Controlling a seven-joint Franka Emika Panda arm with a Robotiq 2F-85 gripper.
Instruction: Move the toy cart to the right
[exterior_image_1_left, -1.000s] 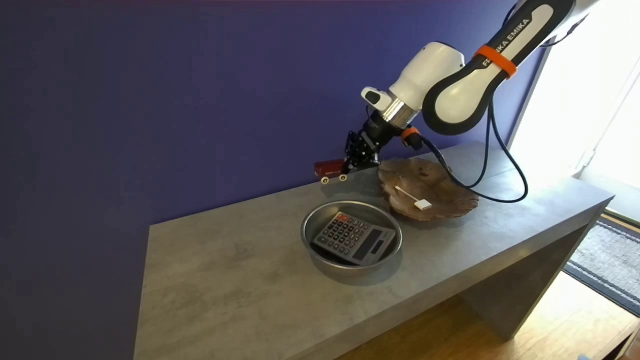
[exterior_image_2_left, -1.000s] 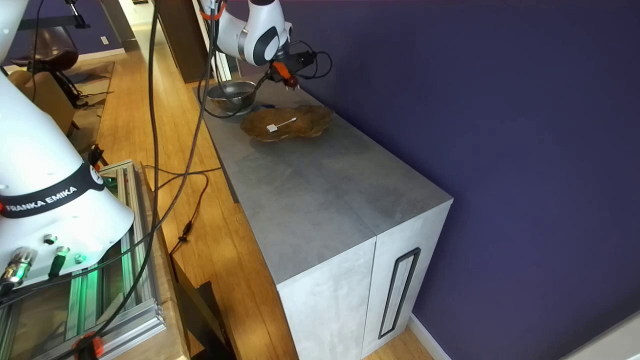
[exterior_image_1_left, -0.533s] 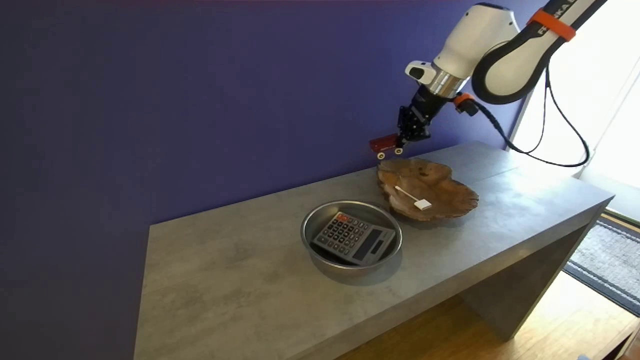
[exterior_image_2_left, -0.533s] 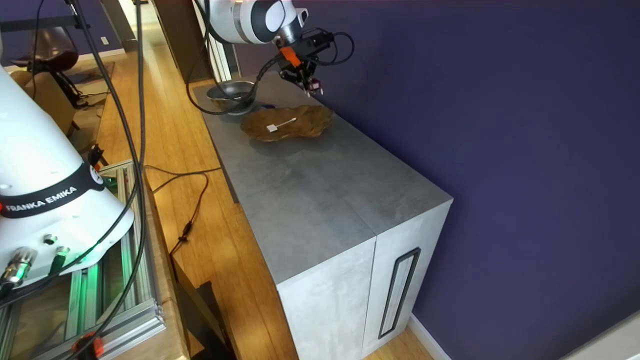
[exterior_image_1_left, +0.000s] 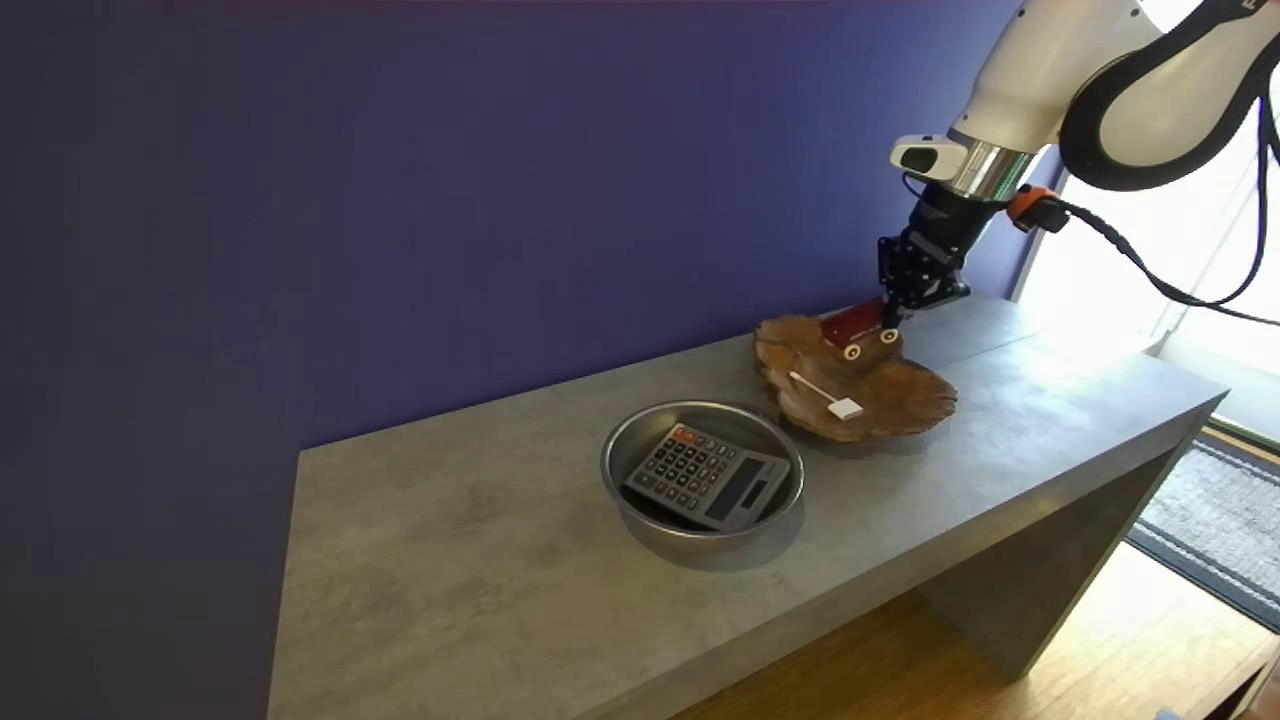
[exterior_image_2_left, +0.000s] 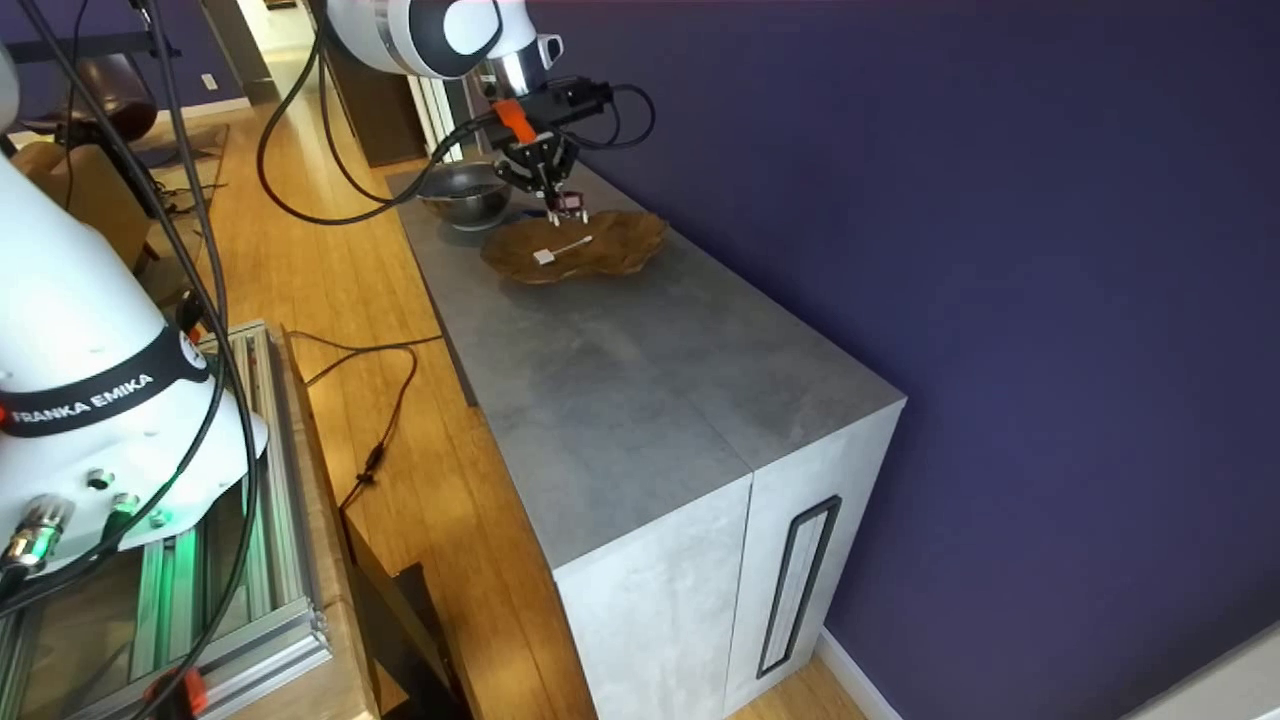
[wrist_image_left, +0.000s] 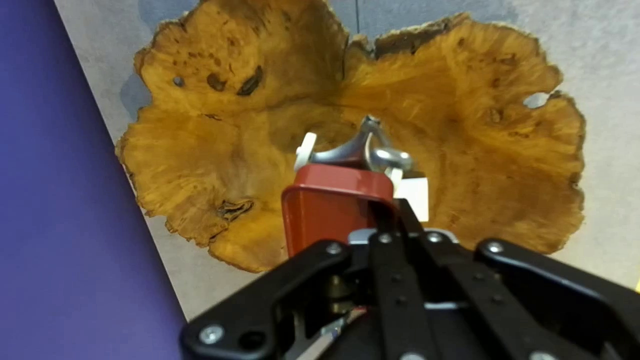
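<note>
While the gripper (exterior_image_1_left: 893, 317) holds the red toy cart (exterior_image_1_left: 850, 325) in an exterior view, both have gone to the right and down since the last picture. Then, the cart was up by the back left edge of the brown wooden dish (exterior_image_1_left: 908, 398). Now it covers part of the dish's back, just left of the gripper. The arm (exterior_image_1_left: 1045, 75) slants down from the top right, and the gripper points down and a bit left. The metal bowl (exterior_image_1_left: 690, 545), with a calculator (exterior_image_1_left: 710, 475) in it, is lower and left of the gripper and has not moved. Tiny marks on the cart's side are too small to read.

In an exterior view, the gripper (exterior_image_2_left: 556, 201) has gone left and down since the last picture. It hangs low at the dish's back edge, with the cart (exterior_image_2_left: 571, 202) at its tips. A white plug (exterior_image_2_left: 543, 257) lies in the dish, nearer to us than the gripper. The black band (exterior_image_2_left: 95, 405) on the big white arm says FRANKA EMIKA.

In the wrist view, the black fingers (wrist_image_left: 412, 220) are close together and pinch one side of the cart. The cart is left of them, above the dish. I cannot tell if its wheels (wrist_image_left: 305, 151) touch the wood.
</note>
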